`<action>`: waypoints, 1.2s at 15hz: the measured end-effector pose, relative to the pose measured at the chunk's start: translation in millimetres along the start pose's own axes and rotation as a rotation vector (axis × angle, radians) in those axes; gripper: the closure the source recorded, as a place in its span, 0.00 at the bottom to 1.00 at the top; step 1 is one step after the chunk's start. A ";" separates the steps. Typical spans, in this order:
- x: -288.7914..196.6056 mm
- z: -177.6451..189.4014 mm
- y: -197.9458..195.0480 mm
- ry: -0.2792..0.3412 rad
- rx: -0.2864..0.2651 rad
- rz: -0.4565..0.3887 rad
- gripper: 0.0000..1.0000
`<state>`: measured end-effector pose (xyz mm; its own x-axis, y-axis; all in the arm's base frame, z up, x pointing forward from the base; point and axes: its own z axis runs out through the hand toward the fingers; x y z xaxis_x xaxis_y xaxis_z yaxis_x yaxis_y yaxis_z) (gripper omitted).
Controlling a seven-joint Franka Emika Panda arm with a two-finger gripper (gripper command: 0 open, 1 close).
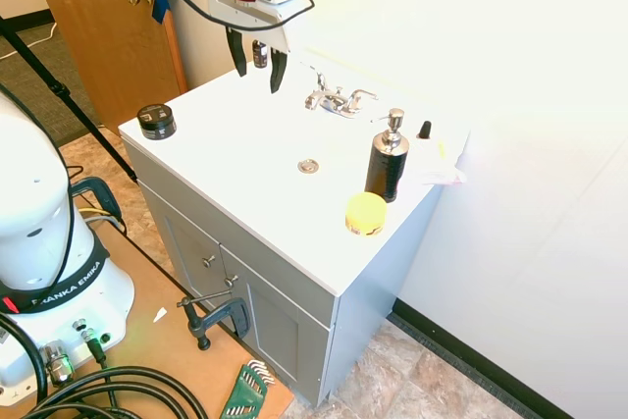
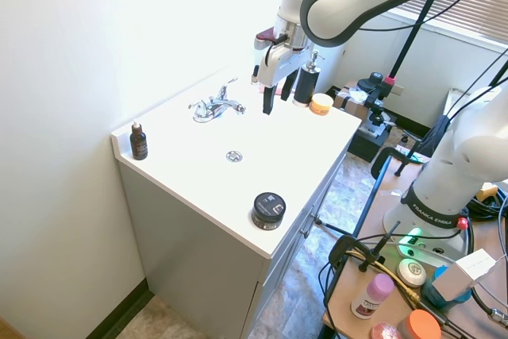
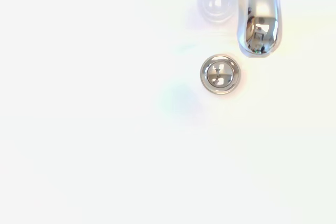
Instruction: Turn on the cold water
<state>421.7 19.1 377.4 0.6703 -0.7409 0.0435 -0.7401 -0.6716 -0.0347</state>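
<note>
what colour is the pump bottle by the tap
Black with a chrome pump top: the pump bottle, clearest in the first exterior view.

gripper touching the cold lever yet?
No. The gripper hangs open above the basin, clear of the cold lever.

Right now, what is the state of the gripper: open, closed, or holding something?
Gripper: open and holding nothing, hanging above the basin near the tap, touching neither lever.
</note>
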 end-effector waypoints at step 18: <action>189.1 61.2 -58.9 0.501 -0.079 0.405 0.00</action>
<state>595.4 -81.9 326.6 0.2446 -0.8288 0.5033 -0.9435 -0.3231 -0.0735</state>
